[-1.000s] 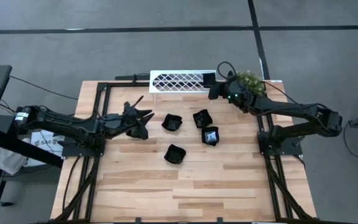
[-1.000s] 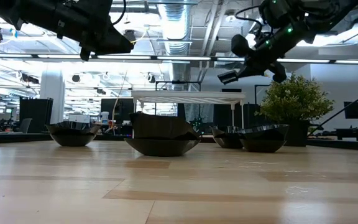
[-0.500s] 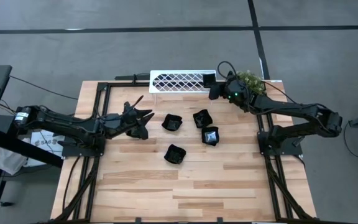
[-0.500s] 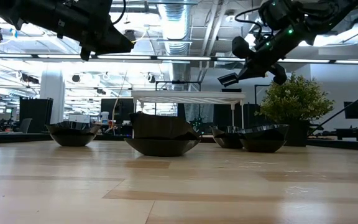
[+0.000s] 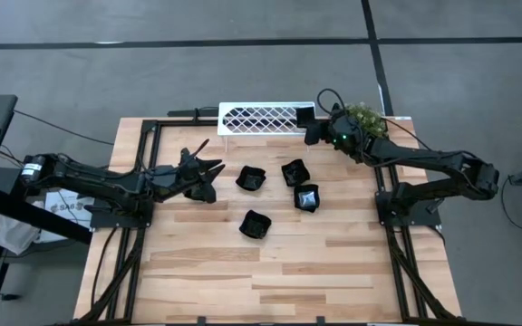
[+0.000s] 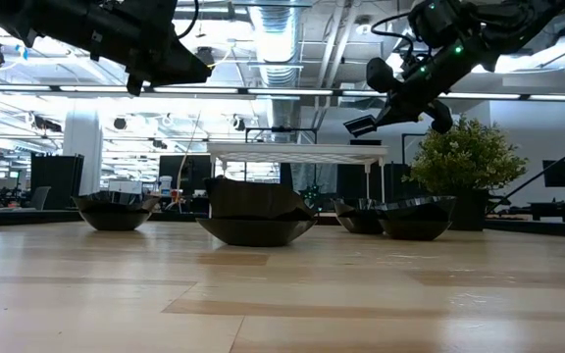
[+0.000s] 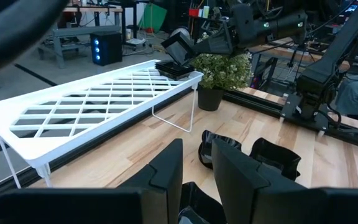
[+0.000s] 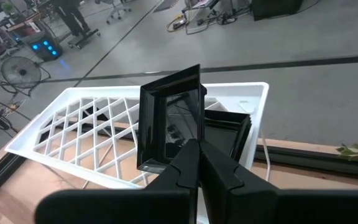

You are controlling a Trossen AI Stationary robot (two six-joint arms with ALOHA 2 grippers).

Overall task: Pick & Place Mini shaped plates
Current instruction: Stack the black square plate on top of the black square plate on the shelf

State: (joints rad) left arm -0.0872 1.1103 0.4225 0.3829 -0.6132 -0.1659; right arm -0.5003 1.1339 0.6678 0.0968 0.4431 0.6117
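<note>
While four mini shaped plates [image 5: 279, 195] lie scattered across the middle of the wooden table [image 5: 270, 272] in the high view, the right gripper [image 5: 308, 127] hangs over the right end of the white lattice rack [image 5: 259, 119] at the far edge, its jaws clamped on a square black plate [image 5: 304, 115]. The left gripper [image 5: 211, 172] waits over the table's left side, near the leftmost plate, with its jaws partly apart and nothing between them. A small potted plant [image 5: 366, 116] stands at the far right corner.

From the low view, all four of the plates show in a row on the tabletop, the widest one [image 6: 255, 223] in the centre, with the rack [image 6: 297, 153] behind them. The right gripper [image 6: 369, 122] hangs above the rack's right end, holding the square plate tilted. The plant [image 6: 466, 167] stands to the right.

Looking past the left gripper's own fingers [image 7: 166, 171], the left wrist view shows the rack [image 7: 92, 102] with a black plate [image 7: 176, 69] already lying on its far end, beside the plant [image 7: 224, 70].

The right wrist view shows the held square plate [image 8: 171, 124] standing on edge above the rack [image 8: 98, 130], just in front of the plate already on it [image 8: 229, 127].
</note>
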